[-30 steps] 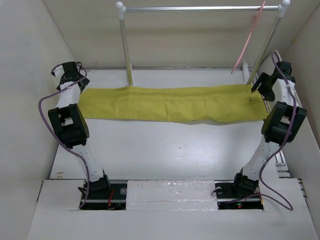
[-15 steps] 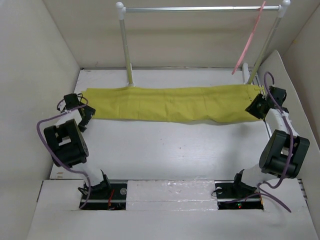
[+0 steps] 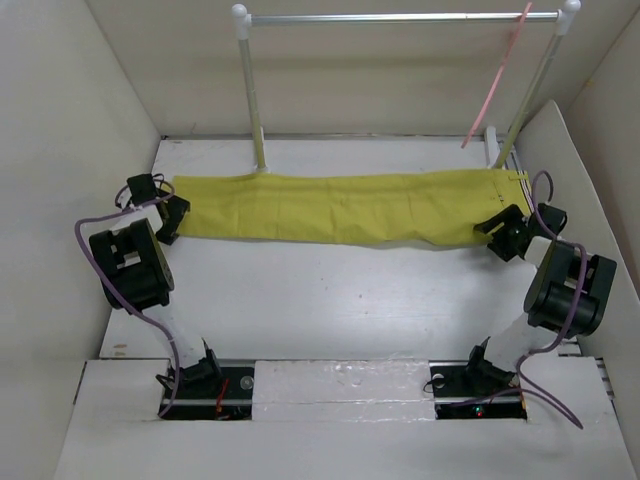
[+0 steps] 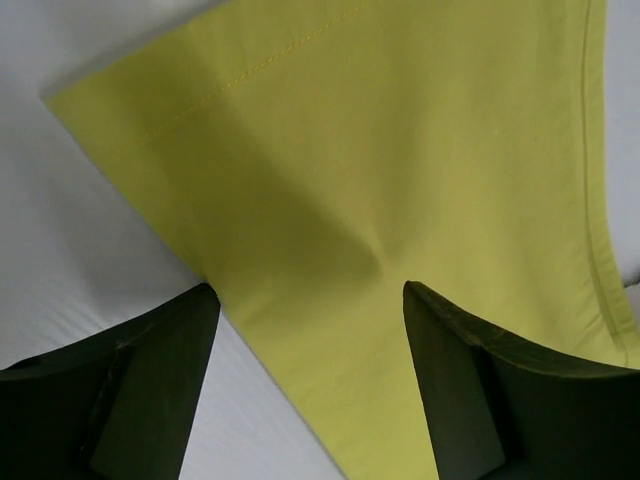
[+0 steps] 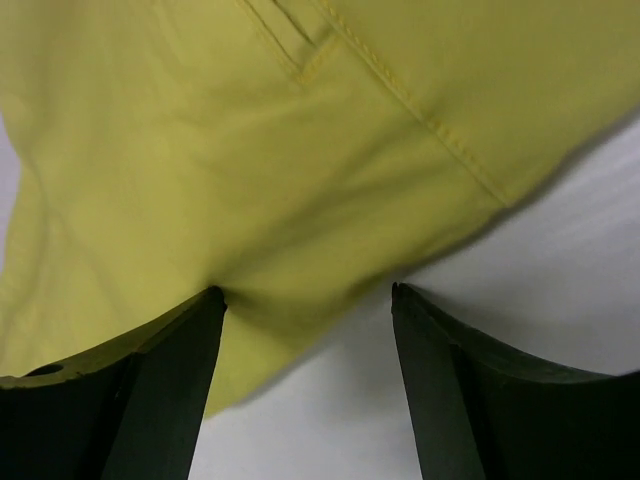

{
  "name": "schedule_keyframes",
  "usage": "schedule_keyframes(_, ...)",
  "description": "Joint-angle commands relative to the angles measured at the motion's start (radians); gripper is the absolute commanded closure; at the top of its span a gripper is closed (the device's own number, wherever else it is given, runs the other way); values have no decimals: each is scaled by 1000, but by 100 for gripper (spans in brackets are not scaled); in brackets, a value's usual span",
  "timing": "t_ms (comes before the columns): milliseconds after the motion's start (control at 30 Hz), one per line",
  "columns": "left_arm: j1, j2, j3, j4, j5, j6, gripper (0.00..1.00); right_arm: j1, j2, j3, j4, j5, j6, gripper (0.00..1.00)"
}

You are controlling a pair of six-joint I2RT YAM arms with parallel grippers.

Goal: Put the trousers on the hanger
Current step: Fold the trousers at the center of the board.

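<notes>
The mustard-yellow trousers [image 3: 340,208] lie flat in a long strip across the table, legs to the left. The pink hanger [image 3: 497,85] hangs from the rail at the far right, away from both arms. My left gripper [image 3: 172,218] sits low at the trousers' left end. In the left wrist view it [image 4: 310,290] is open, with the hemmed leg end [image 4: 380,180] lying under and between the fingers. My right gripper [image 3: 498,235] is at the near right corner. In the right wrist view it [image 5: 306,290] stands open over the cloth's edge [image 5: 300,170], holding nothing.
A rack with white posts [image 3: 250,90] and a metal rail [image 3: 400,17] stands behind the trousers. Pale walls close in on the left, the right and the back. Bare white tabletop [image 3: 340,290] lies between the trousers and the arm bases.
Both arms have drawn back and dropped lower, their grippers now at the near corners of the trousers. The trousers lie as before.
</notes>
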Motion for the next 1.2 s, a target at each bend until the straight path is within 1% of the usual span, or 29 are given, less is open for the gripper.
schedule_keyframes(0, -8, 68, 30, -29, -9, -42, 29, 22, 59, 6, 164, 14, 123, 26)
schedule_keyframes(33, -17, 75, 47, -29, -18, -41, 35, 22, 73, 27, 151, 46, 126, 31)
schedule_keyframes(67, -17, 94, 74, -26, -32, -39, 39, 34, 96, 61, 143, 53, 126, 38)
schedule_keyframes(100, -17, 103, 85, -20, -32, -25, 45, 34, 107, 69, 152, 53, 134, 50)
schedule_keyframes(133, -17, 114, 99, -23, -66, -16, 60, 44, 111, 72, 155, 62, 138, 61)
schedule_keyframes(200, -26, 140, 128, -18, -78, 10, 82, 44, 113, 79, 155, 71, 137, 98)
schedule_keyframes(233, -26, 148, 137, -38, -80, 42, 100, 44, 108, 83, 152, 66, 128, 100)
schedule_keyframes(267, -26, 163, 169, -58, -90, 56, 100, 44, 101, 87, 143, 69, 115, 100)
schedule_keyframes(333, 1, 163, 182, -81, -112, 111, 100, 53, 53, 98, 79, 106, 60, 100)
schedule_keyframes(400, 13, 120, 159, -98, -184, 146, 100, 53, 10, 93, 22, 125, 13, 100)
schedule_keyframes(433, 26, 99, 118, -102, -245, 163, 100, 53, -46, 77, 5, 138, -6, 100)
schedule_keyframes(467, 26, 39, 89, -101, -273, 186, 100, 53, -76, 69, -12, 146, -21, 100)
schedule_keyframes(500, 35, 1, 46, -96, -296, 180, 100, 53, -102, 60, -74, 155, -49, 100)
schedule_keyframes(533, 44, -39, 1, -70, -307, 165, 100, 53, -163, 47, -93, 175, -63, 100)
schedule_keyframes(567, 44, -112, -86, -57, -307, 147, 100, 53, -191, 14, -104, 181, -73, 100)
schedule_keyframes(633, 44, -162, -137, -88, -345, 134, 100, 38, -266, -22, -144, 175, -93, 100)
schedule_keyframes(667, 44, -200, -146, -137, -383, 151, 100, 22, -313, -75, -188, 156, -107, 100)
schedule_keyframes(700, 44, -201, -146, -138, -383, 151, 100, 22, -314, -75, -188, 155, -116, 100)
schedule_keyframes(733, 44, -211, -149, -197, -447, 154, 100, 10, -338, -92, -208, 145, -129, 100)
schedule_keyframes(800, 44, -257, -163, -257, -507, 151, 100, -8, -410, -138, -275, 133, -162, 100)
schedule_keyframes(833, 44, -280, -186, -291, -550, 147, 100, -30, -436, -157, -299, 97, -173, 100)
schedule_keyframes(867, 44, -332, -200, -297, -566, 146, 100, -30, -500, -172, -322, 83, -182, 100)
schedule_keyframes(933, 44, -372, -217, -335, -600, 108, 100, -53, -566, -221, -378, 71, -211, 100)
schedule_keyframes(967, 44, -400, -219, -343, -591, 102, 100, -53, -603, -232, -388, 76, -216, 100)
schedule_keyframes(1000, 44, -408, -215, -343, -572, 105, 78, -62, -651, -252, -380, 56, -233, 78)
schedule_keyframes(1067, 44, -432, -196, -374, -535, 82, 53, -50, -645, -246, -394, 56, -254, 46)
schedule_keyframes(1100, 44, -449, -194, -377, -513, 78, 41, -50, -606, -243, -406, 48, -264, 29)
schedule_keyframes(1133, 44, -499, -192, -368, -467, 70, 28, -74, -563, -220, -449, -13, -294, 24)
schedule_keyframes(1167, 44, -527, -192, -353, -444, 73, 28, -88, -562, -203, -449, -13, -294, 24)
